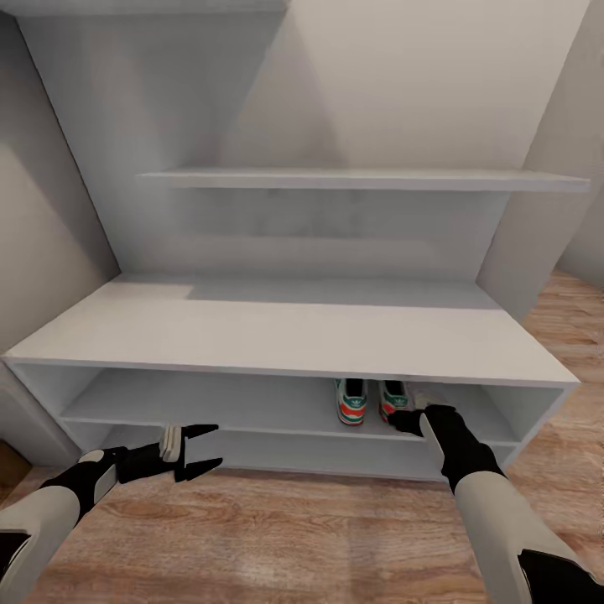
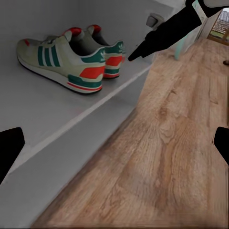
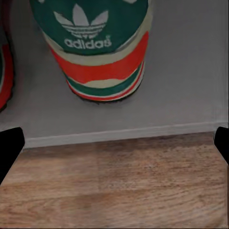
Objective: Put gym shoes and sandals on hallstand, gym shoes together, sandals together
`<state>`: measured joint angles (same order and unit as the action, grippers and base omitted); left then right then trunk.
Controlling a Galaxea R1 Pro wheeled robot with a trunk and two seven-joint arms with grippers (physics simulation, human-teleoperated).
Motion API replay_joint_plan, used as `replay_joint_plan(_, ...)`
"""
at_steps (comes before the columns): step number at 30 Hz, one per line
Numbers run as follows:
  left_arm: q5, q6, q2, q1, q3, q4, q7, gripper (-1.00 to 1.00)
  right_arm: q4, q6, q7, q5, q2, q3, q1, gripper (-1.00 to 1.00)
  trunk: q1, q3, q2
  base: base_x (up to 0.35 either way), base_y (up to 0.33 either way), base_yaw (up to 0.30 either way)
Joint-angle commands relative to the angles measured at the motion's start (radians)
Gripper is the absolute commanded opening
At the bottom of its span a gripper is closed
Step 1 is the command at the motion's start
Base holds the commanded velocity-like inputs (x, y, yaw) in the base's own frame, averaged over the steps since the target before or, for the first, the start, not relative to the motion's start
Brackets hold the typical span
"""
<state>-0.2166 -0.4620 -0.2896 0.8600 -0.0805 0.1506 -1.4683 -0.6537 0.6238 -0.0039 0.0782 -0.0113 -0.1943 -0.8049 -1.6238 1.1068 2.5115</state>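
Two gym shoes (image 1: 369, 401) stand side by side on the hallstand (image 1: 252, 335) upper shelf, at 11 o'clock from the right gripper (image 1: 413, 419), jaws apart. Left gripper (image 1: 195, 450) also apart. Recommended: withdraw straight back, avoiding heel contact.

Both gym shoes (image 1: 370, 401) sit side by side on the hallstand's (image 1: 277, 335) upper open shelf, right of centre.

Both arms have white forearm shells, black wrists and black two-fingered grippers (left gripper (image 1: 200, 450) with a pale knuckle).
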Motion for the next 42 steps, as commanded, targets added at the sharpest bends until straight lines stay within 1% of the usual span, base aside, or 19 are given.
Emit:
replay_joint_plan(1, -0.010, -0.007, -0.001, 0.001, -0.008, 0.000, -0.001, 1.00, -0.001, 0.005, 0.002, 0.008, 0.001, -0.002, 0.000, 1.00, 0.001, 0.001, 0.000, -0.334, 0.000, 0.000)
replay_joint_plan(14, -0.009, -0.007, 0.000, 0.001, -0.008, 0.000, -0.001, 1.00, -0.001, 0.003, 0.004, 0.007, 0.000, -0.002, 0.000, 1.00, 0.001, 0.001, 0.000, -0.321, 0.000, 0.000)
replay_joint_plan(21, -0.009, -0.007, 0.000, 0.001, -0.008, 0.000, -0.001, 1.00, -0.002, -0.049, 0.005, 0.006, 0.000, -0.002, 0.000, 1.00, 0.001, 0.001, 0.000, -0.274, 0.000, 0.000)
replay_joint_plan(37, -0.009, -0.007, 0.000, 0.001, -0.008, 0.000, -0.001, 1.00, 0.006, -0.069, 0.005, 0.003, 0.001, -0.003, 0.000, 1.00, 0.001, 0.001, 0.000, -0.022, 0.000, 0.000)
replay_joint_plan(39, -0.009, -0.007, 0.000, 0.001, -0.008, 0.000, -0.001, 1.00, 0.009, -0.107, 0.005, 0.003, 0.001, -0.003, 0.000, 1.00, 0.001, 0.001, 0.000, 0.000, 0.000, 0.000)
replay_joint_plan(40, -0.009, -0.007, 0.000, 0.001, -0.008, 0.000, -0.001, 1.00, 0.011, -0.292, 0.006, 0.003, 0.001, -0.002, 0.000, 1.00, 0.001, 0.001, 0.000, 0.000, 0.000, 0.000)
replay_joint_plan(41, -0.009, -0.007, 0.000, 0.001, -0.008, 0.000, -0.001, 1.00, 0.011, -0.309, 0.007, 0.003, 0.001, -0.002, 0.000, 1.00, 0.001, 0.001, 0.000, 0.000, 0.000, 0.000)
replay_joint_plan(42, -0.009, -0.007, 0.000, 0.001, -0.008, 0.000, -0.001, 1.00, 0.014, -0.348, 0.007, 0.001, 0.002, -0.002, 0.000, 1.00, 0.001, 0.001, 0.000, 0.000, 0.000, 0.000)
